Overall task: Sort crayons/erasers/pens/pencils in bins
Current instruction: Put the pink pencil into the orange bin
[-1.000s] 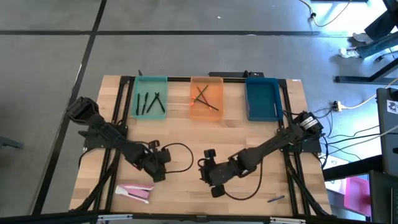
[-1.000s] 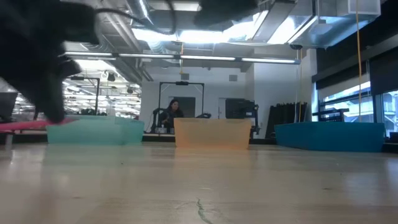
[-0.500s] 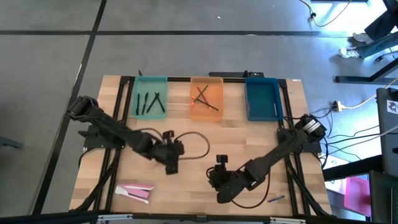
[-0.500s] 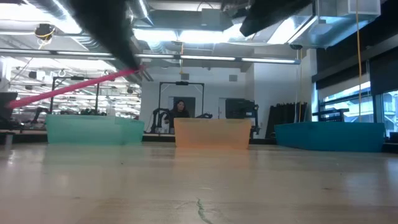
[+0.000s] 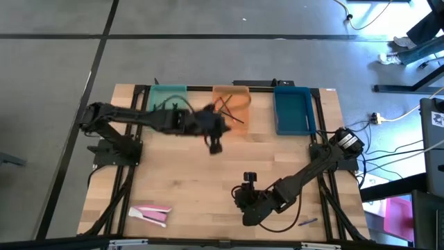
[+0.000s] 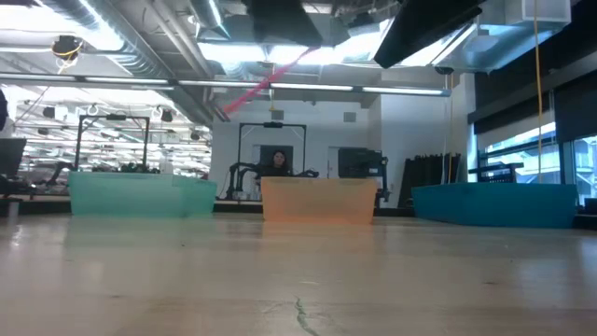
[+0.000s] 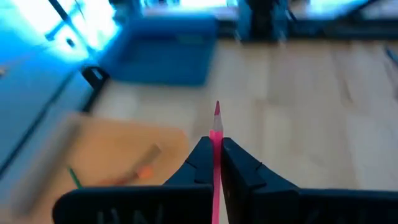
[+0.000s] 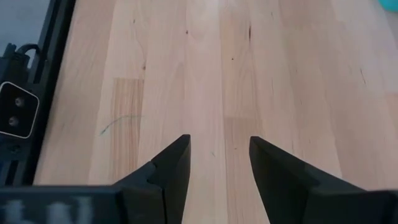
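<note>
No legible text, brand marks, numbers or signs in any of the four views. A white label with black marks shows at the right edge of the high view.

light: bright, even, ceiling strips (image 6: 280, 86) glaring | blur: left arm (image 5: 187, 121) smeared (left wrist view soft too) | shadows: faint
</note>
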Action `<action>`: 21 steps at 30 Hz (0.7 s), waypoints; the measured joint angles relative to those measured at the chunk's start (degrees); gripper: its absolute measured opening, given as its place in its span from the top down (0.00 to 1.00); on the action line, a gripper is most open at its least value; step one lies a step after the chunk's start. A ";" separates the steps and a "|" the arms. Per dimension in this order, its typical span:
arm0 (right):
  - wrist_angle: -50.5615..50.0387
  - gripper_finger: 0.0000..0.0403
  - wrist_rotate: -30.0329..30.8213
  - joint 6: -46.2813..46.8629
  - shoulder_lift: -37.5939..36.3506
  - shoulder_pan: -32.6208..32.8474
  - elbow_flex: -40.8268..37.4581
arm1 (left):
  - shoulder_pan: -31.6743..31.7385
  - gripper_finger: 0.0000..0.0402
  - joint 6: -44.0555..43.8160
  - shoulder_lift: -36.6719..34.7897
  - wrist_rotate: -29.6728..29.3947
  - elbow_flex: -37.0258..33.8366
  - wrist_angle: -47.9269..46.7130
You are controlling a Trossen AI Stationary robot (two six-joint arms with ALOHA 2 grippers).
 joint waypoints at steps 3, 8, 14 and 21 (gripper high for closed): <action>0.01 0.58 0.00 0.00 0.00 0.00 0.00 | 5.28 1.00 3.25 -0.02 2.73 0.23 5.22; 0.05 0.58 0.29 0.00 0.00 -0.02 0.00 | 13.19 1.00 3.93 1.37 7.41 0.25 11.88; -0.06 0.58 6.85 0.00 0.00 -0.04 -0.02 | 18.89 1.00 5.33 7.20 11.95 0.24 18.66; -1.45 0.58 15.00 -0.06 0.00 -0.04 -0.02 | 22.64 1.00 4.77 14.73 12.69 0.23 23.73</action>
